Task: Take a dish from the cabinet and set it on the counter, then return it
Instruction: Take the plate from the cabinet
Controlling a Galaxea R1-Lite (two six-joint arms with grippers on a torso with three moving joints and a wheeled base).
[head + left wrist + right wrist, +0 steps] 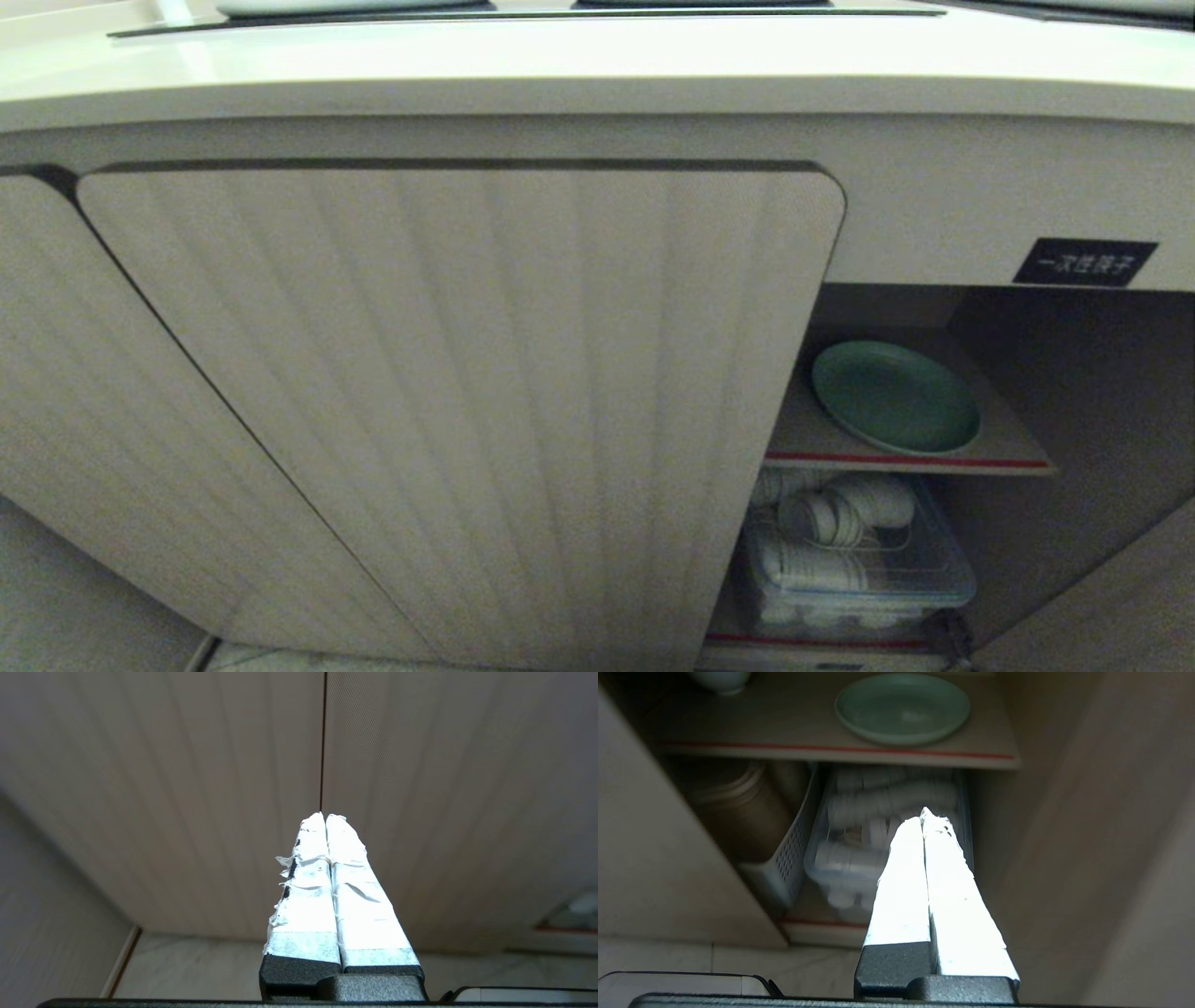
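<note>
From my head I see the green dish lying flat on the red-edged shelf inside the open cabinet, under the bench. Neither arm shows here. My left tool is pressed together, facing closed ribbed doors. My right tool is pressed together too, holding nothing. The dish sits well beyond its tips, above a tub of what may be white cups.

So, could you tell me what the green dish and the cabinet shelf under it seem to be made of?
The dish: probably melamine or glazed ceramic, a plain mint surface with a soft sheen. The shelf: likely laminated board, flat matte beige with a red front edge strip.
</note>
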